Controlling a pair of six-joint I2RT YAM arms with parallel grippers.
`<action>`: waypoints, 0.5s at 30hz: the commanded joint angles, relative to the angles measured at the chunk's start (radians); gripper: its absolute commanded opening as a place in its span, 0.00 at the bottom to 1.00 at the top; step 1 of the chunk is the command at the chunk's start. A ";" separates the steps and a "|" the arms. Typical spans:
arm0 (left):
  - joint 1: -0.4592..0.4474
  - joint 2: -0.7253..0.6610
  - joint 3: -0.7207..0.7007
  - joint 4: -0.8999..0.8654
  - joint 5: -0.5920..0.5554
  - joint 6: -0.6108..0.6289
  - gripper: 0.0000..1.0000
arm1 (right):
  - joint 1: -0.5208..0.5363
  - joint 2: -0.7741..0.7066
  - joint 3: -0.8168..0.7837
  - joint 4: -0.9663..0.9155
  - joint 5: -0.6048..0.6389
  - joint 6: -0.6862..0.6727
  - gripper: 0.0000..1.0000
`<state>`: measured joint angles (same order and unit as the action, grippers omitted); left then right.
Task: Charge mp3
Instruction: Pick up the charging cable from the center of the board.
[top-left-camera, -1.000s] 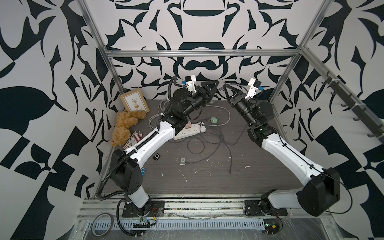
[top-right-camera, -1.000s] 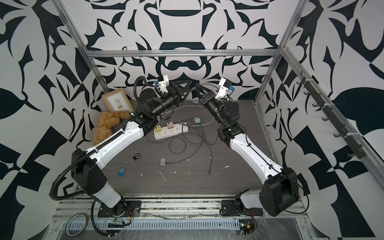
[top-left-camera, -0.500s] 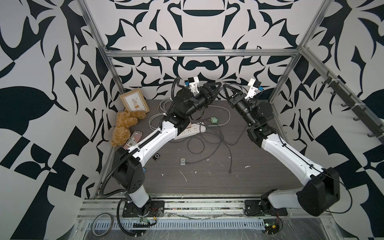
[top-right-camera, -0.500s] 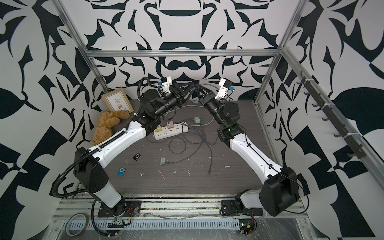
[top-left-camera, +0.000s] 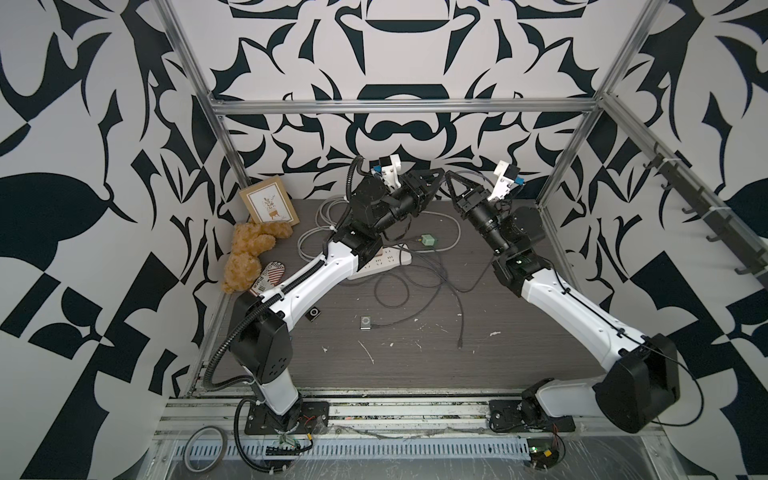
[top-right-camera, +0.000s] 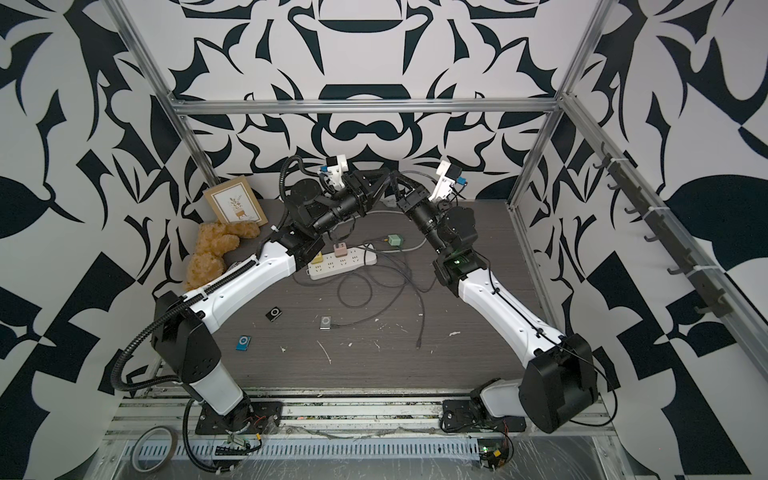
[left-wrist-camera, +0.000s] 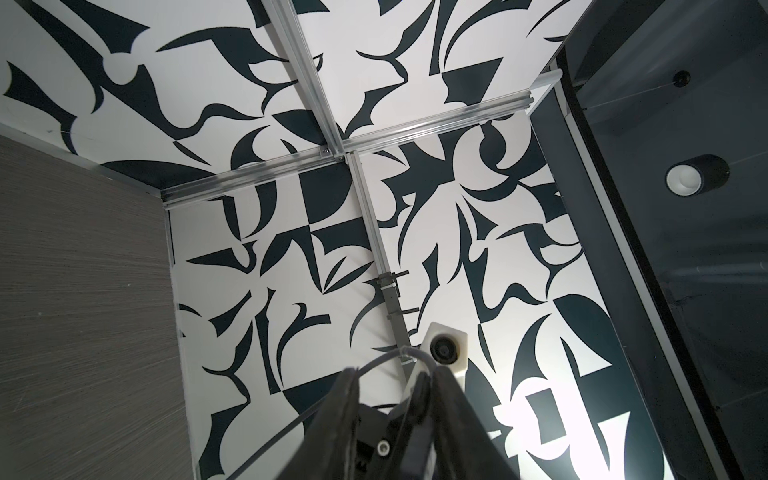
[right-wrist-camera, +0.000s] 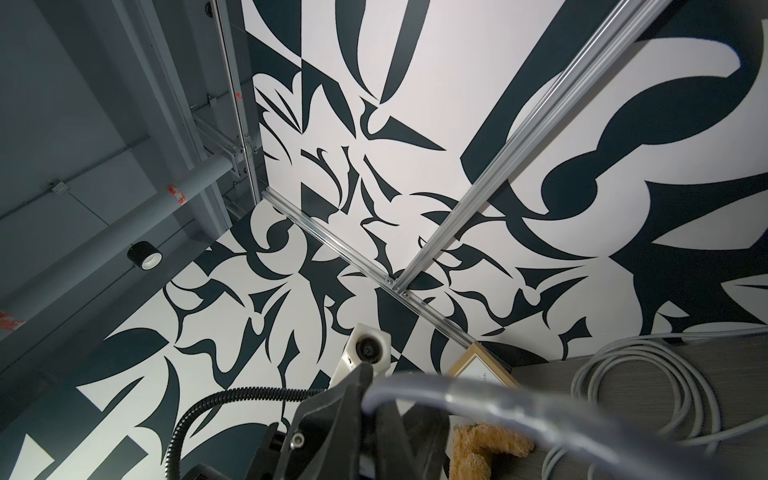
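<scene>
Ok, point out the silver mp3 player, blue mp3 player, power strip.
silver mp3 player (top-right-camera: 326, 323): a top view, its face.
blue mp3 player (top-right-camera: 243, 343): a top view, its face.
power strip (top-right-camera: 341, 262): a top view, socket face.

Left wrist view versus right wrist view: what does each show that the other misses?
Left wrist only: the right arm's camera. Right wrist only: the left arm's camera, teddy bear, picture frame, coiled cable. Both: the two grippers, a grey cable across the gripper tips, table, patterned wall, a ceiling lamp.
</scene>
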<state>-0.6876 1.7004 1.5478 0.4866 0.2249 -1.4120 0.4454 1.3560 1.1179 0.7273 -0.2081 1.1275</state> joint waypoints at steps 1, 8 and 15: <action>-0.006 0.018 0.024 0.051 0.012 -0.013 0.29 | 0.012 -0.036 -0.004 0.072 0.005 0.004 0.00; -0.006 0.019 0.019 0.059 0.027 -0.023 0.11 | 0.021 -0.043 -0.034 0.088 0.031 0.008 0.00; 0.001 0.021 0.026 0.058 0.058 -0.030 0.00 | 0.021 -0.068 -0.065 0.077 0.032 0.011 0.00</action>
<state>-0.6876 1.7123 1.5486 0.5125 0.2569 -1.4334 0.4545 1.3273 1.0554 0.7551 -0.1631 1.1500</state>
